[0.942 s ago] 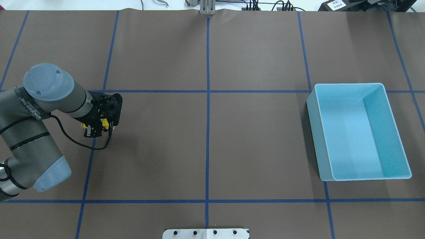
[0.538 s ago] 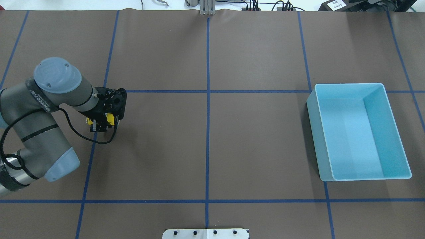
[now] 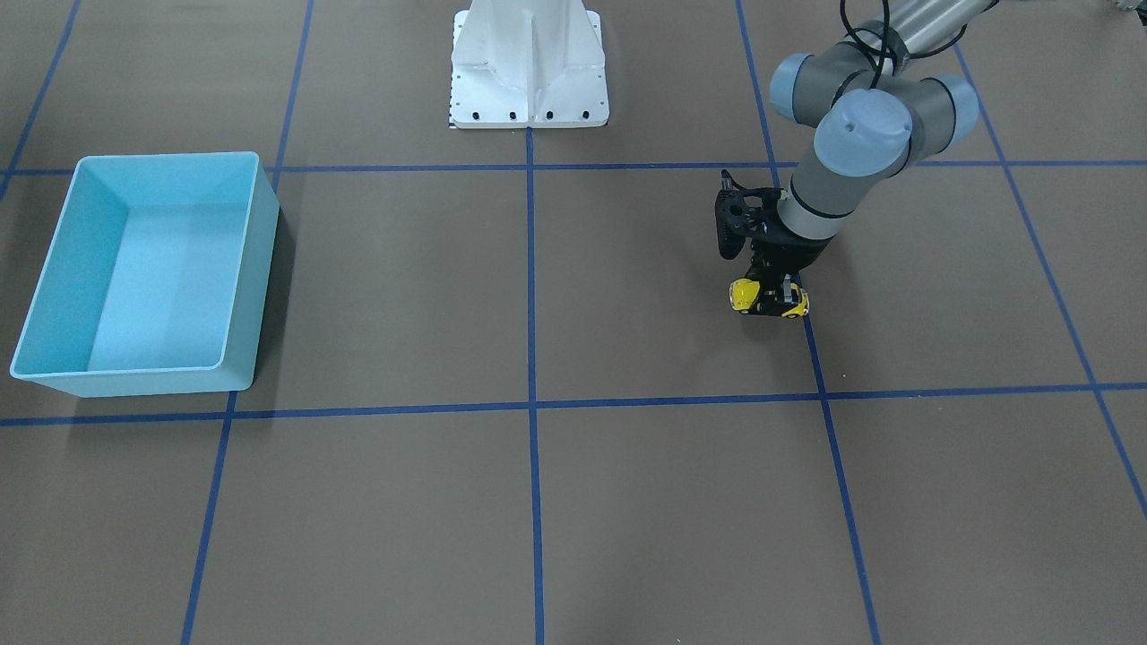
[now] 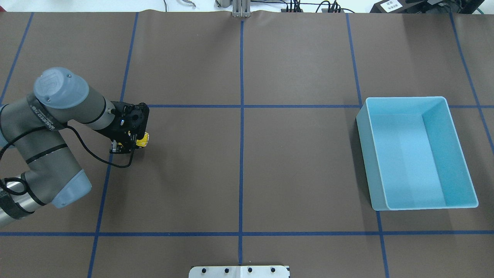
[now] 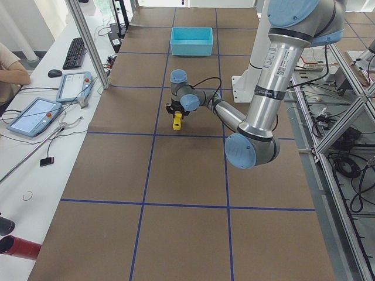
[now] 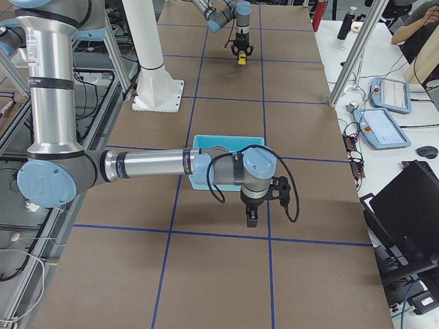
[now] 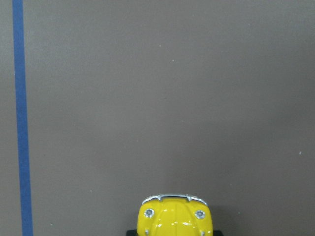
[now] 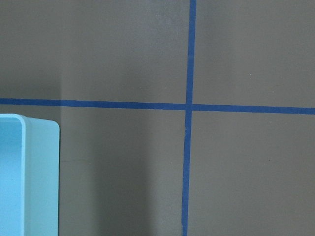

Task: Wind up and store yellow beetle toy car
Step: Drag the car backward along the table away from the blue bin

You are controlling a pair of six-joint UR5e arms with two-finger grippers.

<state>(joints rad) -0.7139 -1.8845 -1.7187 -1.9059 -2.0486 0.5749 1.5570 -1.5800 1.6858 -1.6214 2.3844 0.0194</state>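
Observation:
The yellow beetle toy car (image 4: 144, 140) sits low at the table on the left side, clamped between the fingers of my left gripper (image 4: 130, 143). In the front-facing view the car (image 3: 743, 294) pokes out on both sides of the left gripper (image 3: 769, 301). The left wrist view shows only the car's rounded end (image 7: 174, 219) at the bottom edge. My right gripper (image 6: 251, 219) shows only in the exterior right view, beside the light blue bin; I cannot tell whether it is open or shut.
The empty light blue bin (image 4: 363, 123) stands at the right, far from the car; it also shows in the front-facing view (image 3: 262, 260) and the right wrist view (image 8: 39, 172). Blue tape lines cross the brown table. The white robot base (image 3: 529, 81) is at mid-table.
My left gripper has carried the car away from the robot and to the right, and turned, so the car now sticks out on the gripper's right side.

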